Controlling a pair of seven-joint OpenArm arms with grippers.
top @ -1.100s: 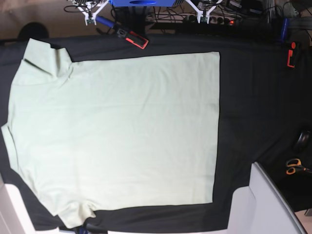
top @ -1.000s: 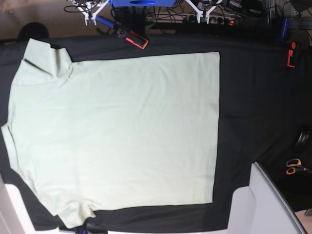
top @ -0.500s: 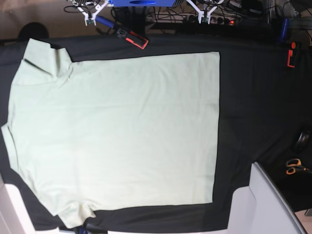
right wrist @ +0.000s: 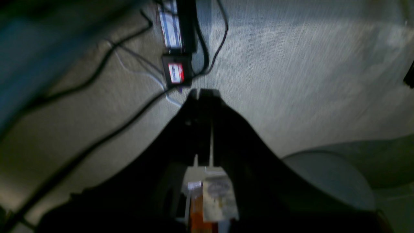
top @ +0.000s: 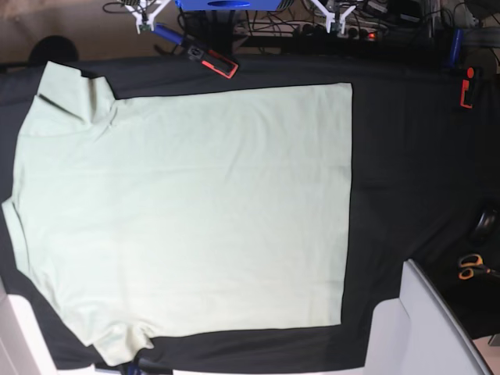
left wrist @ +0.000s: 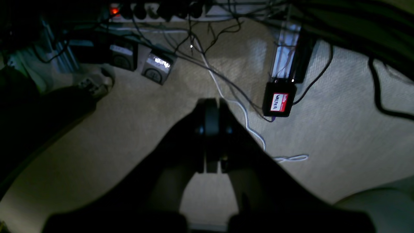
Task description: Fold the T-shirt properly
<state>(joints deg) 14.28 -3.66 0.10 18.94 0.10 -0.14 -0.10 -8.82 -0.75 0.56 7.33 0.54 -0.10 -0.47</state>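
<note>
The large plain pale mint-green short-sleeved T-shirt (top: pixel 183 211) lies spread flat on the bench under a black cloth cover (top: pixel 414 172), sleeves at the base view's left, hem at its right; no pincer touches it. The left pincer (left wrist: pixel 210 110) is closed on nothing and hangs above a beige carpet floor (left wrist: pixel 339 136); the right pincer (right wrist: pixel 202 97) is closed and empty too. A small black box (left wrist: pixel 278 99) carries a red-and-white label; its writing looks like "WALTER".

Overhead base view; wrist cameras facing floor (left wrist: pixel 339 136).
</note>
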